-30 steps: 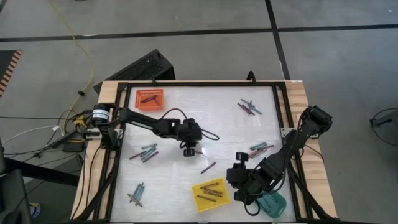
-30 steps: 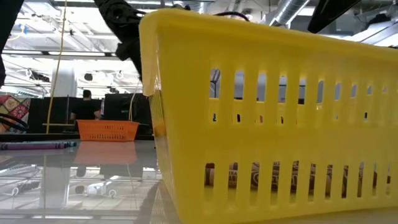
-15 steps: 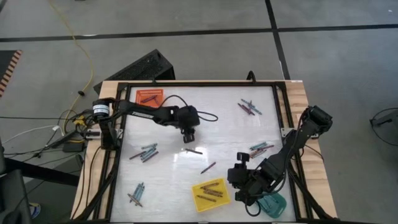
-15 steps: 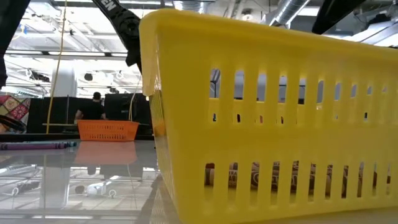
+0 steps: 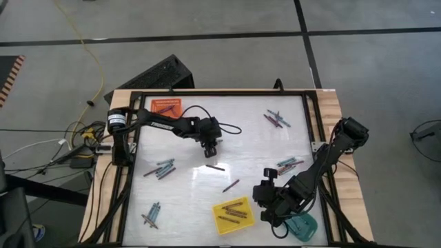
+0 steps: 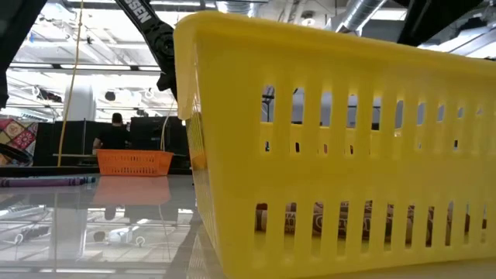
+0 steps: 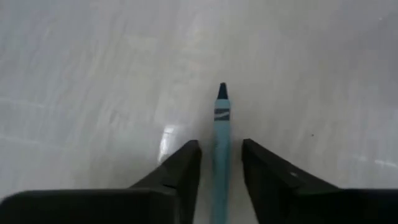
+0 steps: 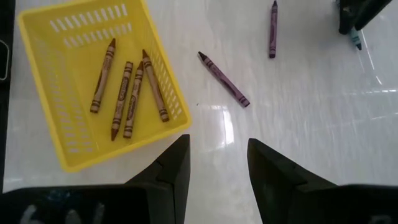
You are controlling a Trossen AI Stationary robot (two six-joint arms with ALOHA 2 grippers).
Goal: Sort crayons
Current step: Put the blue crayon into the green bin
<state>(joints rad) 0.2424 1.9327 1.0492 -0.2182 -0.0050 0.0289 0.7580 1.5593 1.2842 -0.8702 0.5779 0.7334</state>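
Covering the table: a glossy white surface (image 5: 248, 145) inside a dark frame, with wooden edges at both sides.
Room: grey floor with dark lines around the table in the high view; the low view looks into a workshop with ceiling lights and a person (image 6: 115, 133) far behind.
Trays: an orange tray (image 5: 166, 107) at the far left corner, a yellow tray (image 5: 233, 215) at the near edge, a teal tray (image 5: 302, 226) partly under the right arm.
Left gripper (image 5: 211, 147): above the middle of the table, fingers (image 7: 180, 171) part-way open around a teal-blue crayon (image 7: 221, 149) that lies between them, tip on bare white surface.
Right gripper (image 8: 214, 163): near the yellow tray, fingers spread apart, nothing between them.
Crayons in the yellow tray: four brownish-red crayons (image 8: 127, 90) lying side by side.
Loose crayons near the claws: two dark crayons (image 8: 224, 79) on the surface between the grippers, one just below the left gripper in the high view.
Other crayons: small clusters at the far right (image 5: 275, 119), the right edge (image 5: 289, 164), the left (image 5: 160, 169) and the near left (image 5: 151, 215).
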